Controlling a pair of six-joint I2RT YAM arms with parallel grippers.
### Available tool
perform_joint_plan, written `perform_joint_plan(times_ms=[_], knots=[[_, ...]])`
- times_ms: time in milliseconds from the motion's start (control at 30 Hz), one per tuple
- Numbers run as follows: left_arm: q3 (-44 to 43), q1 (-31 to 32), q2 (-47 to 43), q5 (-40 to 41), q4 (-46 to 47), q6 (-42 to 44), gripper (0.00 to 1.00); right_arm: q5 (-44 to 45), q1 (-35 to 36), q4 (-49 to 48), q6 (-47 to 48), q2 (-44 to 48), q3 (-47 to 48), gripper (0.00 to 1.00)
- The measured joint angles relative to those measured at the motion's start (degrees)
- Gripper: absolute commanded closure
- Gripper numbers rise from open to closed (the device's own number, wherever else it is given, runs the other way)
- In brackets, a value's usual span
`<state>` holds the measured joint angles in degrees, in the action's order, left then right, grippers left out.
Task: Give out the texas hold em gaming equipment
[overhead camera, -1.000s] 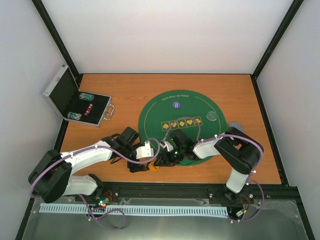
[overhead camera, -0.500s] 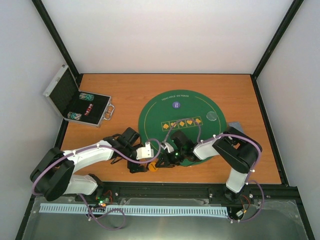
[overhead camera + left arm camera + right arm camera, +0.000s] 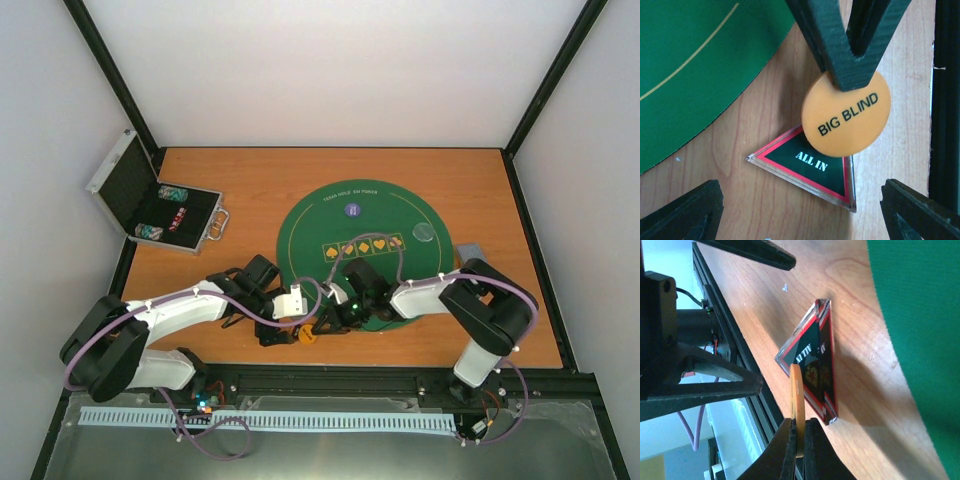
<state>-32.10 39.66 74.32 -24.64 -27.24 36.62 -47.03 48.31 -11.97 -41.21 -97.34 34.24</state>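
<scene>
Pinched edge-on in right gripper, just pressed shut from part-open: orange BIG BLIND chip, directly over ALL IN triangle lying inside spread left gripper; secured, probably ready for placing on green mat.

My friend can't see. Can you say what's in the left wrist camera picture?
An orange BIG BLIND chip, pinched by the right tool at the top, hides part of a red-edged ALL IN triangle on the wooden table. A green mat fills the upper left; tips of the open left tool show at the bottom corners.
</scene>
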Motion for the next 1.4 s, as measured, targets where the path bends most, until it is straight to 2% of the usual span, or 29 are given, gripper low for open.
perform_joint_plan(times_ms=[267,500,600,800,1000,1400], knots=[[0.0,0.0,-1.4,1.9,0.5,-0.5,0.09,3.8,-1.7,12.6,4.6,8.5,1.9,0.97],[-0.3,-0.2,-1.7,9.3,3.0,-4.2,0.07,6.4,-9.8,17.4,8.0,12.2,5.8,0.97],[-0.9,-1.9,-1.7,11.4,4.0,-5.7,0.06,7.5,-11.3,17.9,8.8,9.4,9.3,0.97],[-2.3,-10.4,-3.7,15.3,6.8,-8.7,0.04,6.1,-11.3,15.1,8.5,-0.7,16.8,0.97],[-2.3,-12.4,-4.1,17.7,8.1,-9.7,0.04,5.2,-10.9,15.2,8.5,-9.5,24.0,0.97],[-2.3,-12.7,-3.0,19.1,8.5,-9.8,0.04,3.1,-10.7,22.4,11.8,-13.1,31.3,0.96]])
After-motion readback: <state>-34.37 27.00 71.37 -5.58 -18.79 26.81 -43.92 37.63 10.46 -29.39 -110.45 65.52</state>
